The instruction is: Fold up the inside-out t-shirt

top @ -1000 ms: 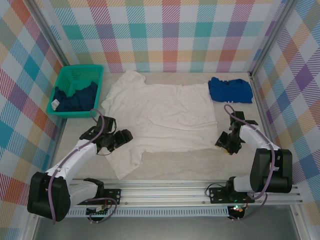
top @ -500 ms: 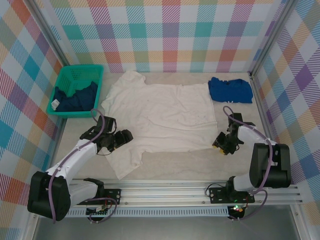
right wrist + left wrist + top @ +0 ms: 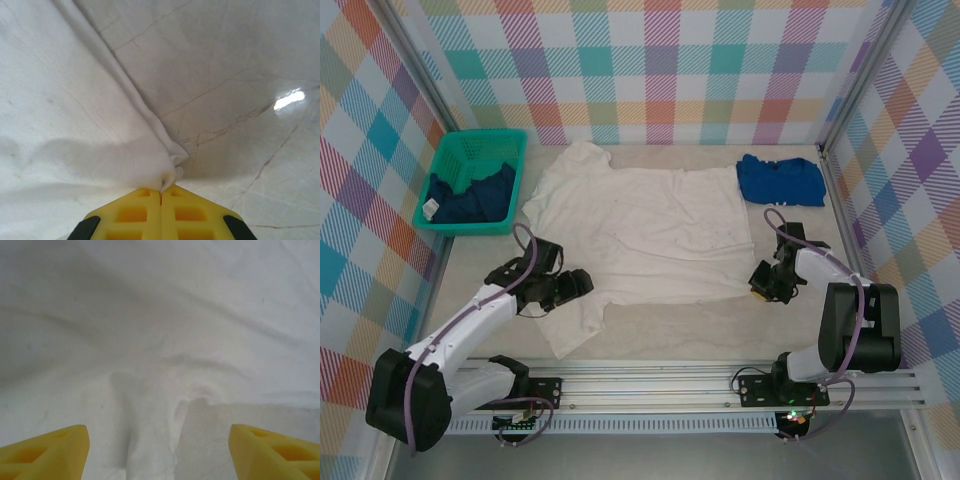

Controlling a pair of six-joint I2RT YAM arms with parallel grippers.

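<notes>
A large, plain cream-white cotton t-shirt with short sleeves lies spread flat in the middle of the pale, marble-veined bench. It lies sideways, with the shoulders to the left and the straight hem to the right. One sleeve points to the far left corner and the other reaches toward the near edge. The cloth is mostly smooth, with a few soft creases and faint specks.

The left hand is over the t-shirt where the near sleeve joins the body. In the left wrist view its yellow fingers stand wide apart, with a small raised pucker of cloth between them. Whether the fingertips touch the cloth I cannot tell.

The right hand is at the near right corner of the hem. In the right wrist view its yellow fingers are pressed together, and the very corner of the t-shirt is pinched in the seam between them. From there the hem edge runs away across the bare bench.

A green plastic basket stands at the far left, just beside the far sleeve, and holds a dark navy garment. A folded bright blue shirt lies at the far right, near the far end of the hem.
</notes>
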